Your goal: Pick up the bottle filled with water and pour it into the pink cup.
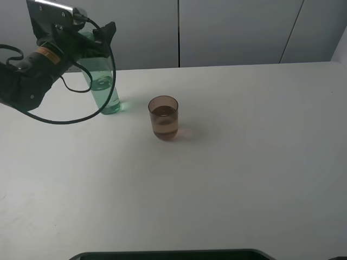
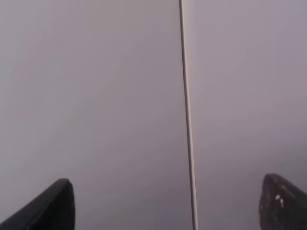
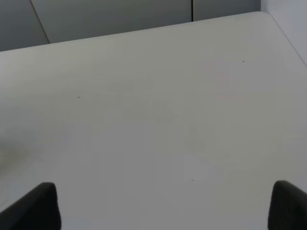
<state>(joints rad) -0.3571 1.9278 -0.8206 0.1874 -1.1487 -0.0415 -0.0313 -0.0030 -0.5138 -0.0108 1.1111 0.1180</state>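
Bottle (image 1: 103, 86): upright; thin, smooth plastic, uncapped. Grip mid-body, gently.
Pink cup (image 1: 164, 117): light, tips easily.
Left gripper (image 2: 165, 203): jaws spread, empty.
Right gripper (image 3: 165, 206): jaws apart, empty.

white table (image 1: 244, 179) fills most of view, surface matte, few tiny dark specks. behind far edge, pale grey wall panels (image 1: 238, 32) with thin vertical seams (image 1: 179, 32). dark object (image 1: 173, 254) at near edge, partly cut off. lighting soft, even, faint shadows.
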